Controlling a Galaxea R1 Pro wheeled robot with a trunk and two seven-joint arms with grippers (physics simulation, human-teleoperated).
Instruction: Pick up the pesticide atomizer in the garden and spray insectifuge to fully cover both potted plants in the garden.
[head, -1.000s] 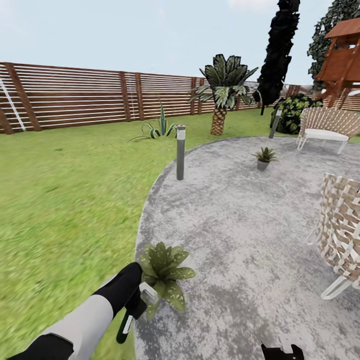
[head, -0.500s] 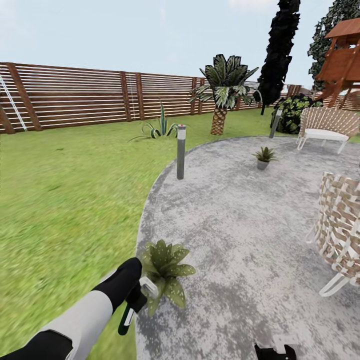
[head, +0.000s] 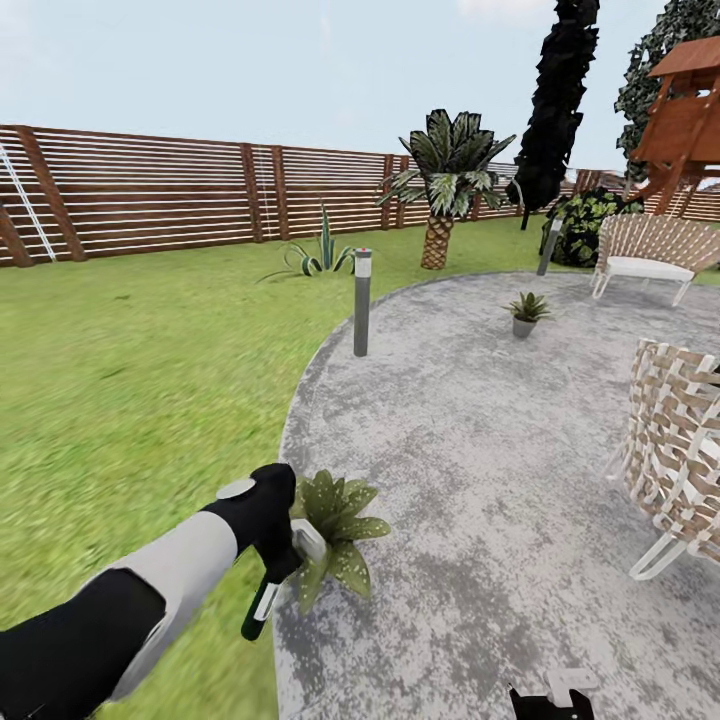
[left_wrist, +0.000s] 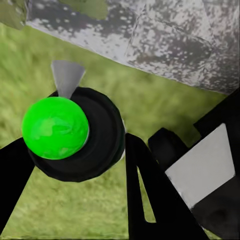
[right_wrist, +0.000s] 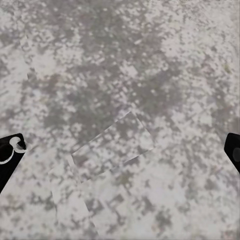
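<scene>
the left arm reaches forward and low, its gripper (head: 283, 560) clamped on the pesticide atomizer (head: 262, 605), beside the near potted plant (head: 335, 530). right gripper (right_wrist: 120, 150) hangs spread wide over the patio (head: 480, 450), holding nothing

1. The right wrist camera looked straight down on the mottled grey concrete patio (right_wrist: 120, 100), blotched in pale and darker grey.
2. A faint, paler rectangular patch (right_wrist: 114, 140) lay tilted on the concrete near the middle of the picture.
3. Two black fingertips (right_wrist: 10, 152) of the right gripper (right_wrist: 120, 155) showed at opposite edges, spread wide apart with nothing but bare concrete between them.
4. One fingertip carried a small pale ring-shaped mark (right_wrist: 15, 146).
</scene>
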